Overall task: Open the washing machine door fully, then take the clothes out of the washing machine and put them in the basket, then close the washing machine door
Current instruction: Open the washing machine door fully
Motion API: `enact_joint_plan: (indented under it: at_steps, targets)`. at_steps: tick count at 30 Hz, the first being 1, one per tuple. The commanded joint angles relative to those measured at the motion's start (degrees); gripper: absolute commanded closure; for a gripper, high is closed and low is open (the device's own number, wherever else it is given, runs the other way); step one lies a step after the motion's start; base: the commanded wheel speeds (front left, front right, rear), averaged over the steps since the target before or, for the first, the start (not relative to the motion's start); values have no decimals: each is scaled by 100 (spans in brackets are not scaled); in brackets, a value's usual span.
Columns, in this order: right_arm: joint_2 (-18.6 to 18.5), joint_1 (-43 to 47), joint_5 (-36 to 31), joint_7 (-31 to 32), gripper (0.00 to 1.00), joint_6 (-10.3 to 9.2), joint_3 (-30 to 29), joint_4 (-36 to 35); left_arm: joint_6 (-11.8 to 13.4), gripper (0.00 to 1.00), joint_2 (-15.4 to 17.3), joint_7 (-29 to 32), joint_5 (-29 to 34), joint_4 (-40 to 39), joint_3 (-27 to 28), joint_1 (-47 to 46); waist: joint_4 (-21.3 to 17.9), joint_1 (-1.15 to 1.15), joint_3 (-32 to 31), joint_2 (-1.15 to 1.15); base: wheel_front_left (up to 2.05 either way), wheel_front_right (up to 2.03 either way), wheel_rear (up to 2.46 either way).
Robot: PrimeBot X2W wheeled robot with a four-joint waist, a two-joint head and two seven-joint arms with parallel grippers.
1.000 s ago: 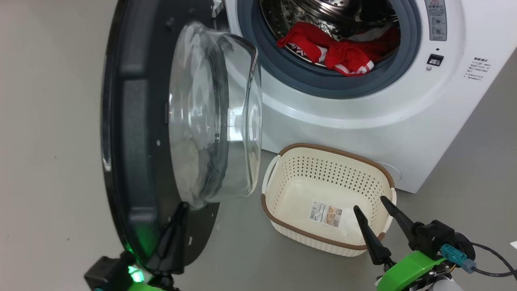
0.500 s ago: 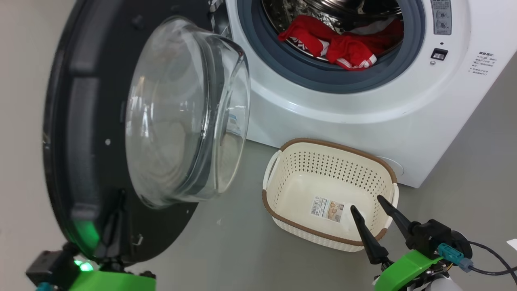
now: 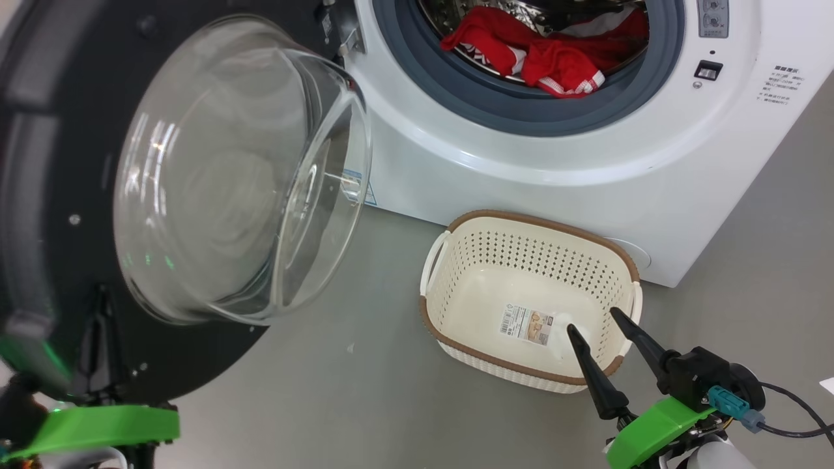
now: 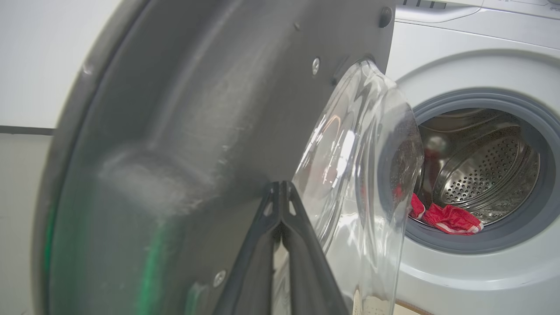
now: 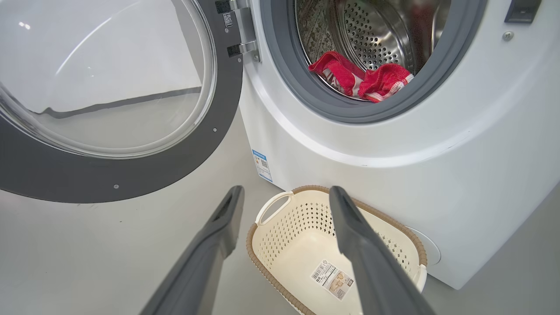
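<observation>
Head view | door (image 3: 39, 163) — glossy black, bulging clear glass | left tool (image 4: 280, 188) pinched together | right tool (image 3: 591, 320) wide | perforated basket (image 3: 521, 259)

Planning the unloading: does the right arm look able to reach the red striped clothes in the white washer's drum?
Probably yes. The round black-rimmed glass door is swung aside, the red striped clothes lie at the drum's open mouth, and the open right gripper, above the cream perforated basket, holds nothing.

Washer (image 3: 495, 176) mouth, upper centre: unblocked. Door (image 3: 215, 176) swung out, fills left half of frame. Floor (image 3: 352, 378) strip between door and basket (image 3: 541, 223), lower centre: free.
</observation>
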Motion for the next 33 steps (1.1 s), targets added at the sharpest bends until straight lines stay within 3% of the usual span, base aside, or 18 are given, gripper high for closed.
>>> enact_joint_plan:
  at_steps: [1,19,33]
  targets:
    - [-30,-174,-59,-53,0,28,134,-122,1,100,198,-29,62,-82,325,-235,-6,0,17,0,0,0,0]
    - [-113,-319,-149,-54,0,28,167,-114,-78,100,533,-29,308,714,1287,-1104,-87,0,334,0,0,0,0]
    - [-170,-446,-217,-54,0,28,152,-128,-82,100,916,-29,288,1339,1576,-1570,-127,0,614,0,0,0,0]
